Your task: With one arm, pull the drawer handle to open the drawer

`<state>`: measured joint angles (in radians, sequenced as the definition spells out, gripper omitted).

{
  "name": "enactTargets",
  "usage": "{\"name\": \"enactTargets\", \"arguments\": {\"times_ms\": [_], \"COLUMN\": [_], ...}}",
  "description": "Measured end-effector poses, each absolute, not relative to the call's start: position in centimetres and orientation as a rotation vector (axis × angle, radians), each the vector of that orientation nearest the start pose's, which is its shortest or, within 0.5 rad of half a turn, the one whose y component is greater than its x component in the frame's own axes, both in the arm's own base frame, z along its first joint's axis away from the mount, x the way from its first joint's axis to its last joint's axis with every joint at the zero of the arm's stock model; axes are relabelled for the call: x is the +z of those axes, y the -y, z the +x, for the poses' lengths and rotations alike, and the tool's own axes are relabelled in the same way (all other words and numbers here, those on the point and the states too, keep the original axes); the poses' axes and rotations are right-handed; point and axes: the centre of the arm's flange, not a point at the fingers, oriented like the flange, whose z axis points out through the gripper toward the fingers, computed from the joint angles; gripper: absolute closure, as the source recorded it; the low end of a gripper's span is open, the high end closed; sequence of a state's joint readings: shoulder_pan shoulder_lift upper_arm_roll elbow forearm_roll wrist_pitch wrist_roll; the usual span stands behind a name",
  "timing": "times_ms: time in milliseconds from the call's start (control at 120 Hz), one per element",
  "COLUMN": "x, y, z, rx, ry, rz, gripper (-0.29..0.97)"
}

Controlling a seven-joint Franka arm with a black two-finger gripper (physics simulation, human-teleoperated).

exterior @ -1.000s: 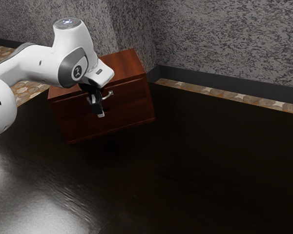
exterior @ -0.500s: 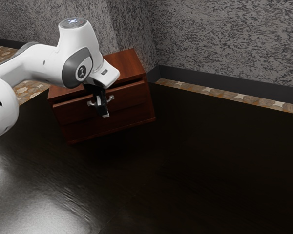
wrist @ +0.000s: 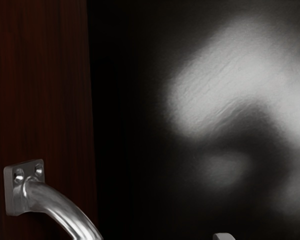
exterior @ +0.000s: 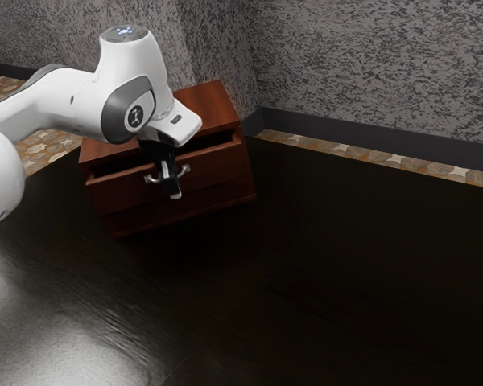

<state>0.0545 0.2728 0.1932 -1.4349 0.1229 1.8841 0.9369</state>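
A small reddish-brown wooden cabinet [exterior: 209,104] stands on the dark table near the back wall. Its upper drawer [exterior: 217,165] is slid out a short way, and a dark gap shows along its top edge. A curved metal handle [exterior: 154,178] sits on the drawer front. My black gripper [exterior: 173,185] points down at the handle and is shut on it. In the wrist view the handle [wrist: 55,205] curves off its square mounting plate on the dark wood drawer front [wrist: 40,90], close under my hand.
The glossy dark table [exterior: 322,273] stretches wide toward the exterior view's right and front. A grey textured wall [exterior: 370,56] with a dark baseboard runs behind the cabinet. A patterned floor strip [exterior: 386,157] lies along the wall.
My gripper has moved toward the exterior view's right and front with the handle in it. The drawer has slid out of the cabinet, and the gap above its front has widened.
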Motion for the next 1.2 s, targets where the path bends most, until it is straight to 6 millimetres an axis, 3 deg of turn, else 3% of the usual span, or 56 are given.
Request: {"name": "enactTargets", "arguments": {"times_ms": [483,667,1200], "x": [55.6,55.9,56.7], "y": [-13.3,-12.3,-7.9], "z": [63.3,62.3,58.6], "rx": [-0.059,-0.064,-0.060], "ry": [-0.985,-0.970,-0.979], "rz": [-2.751,-2.765,-2.772], "gripper": [0.20,0.31,0.30]}}
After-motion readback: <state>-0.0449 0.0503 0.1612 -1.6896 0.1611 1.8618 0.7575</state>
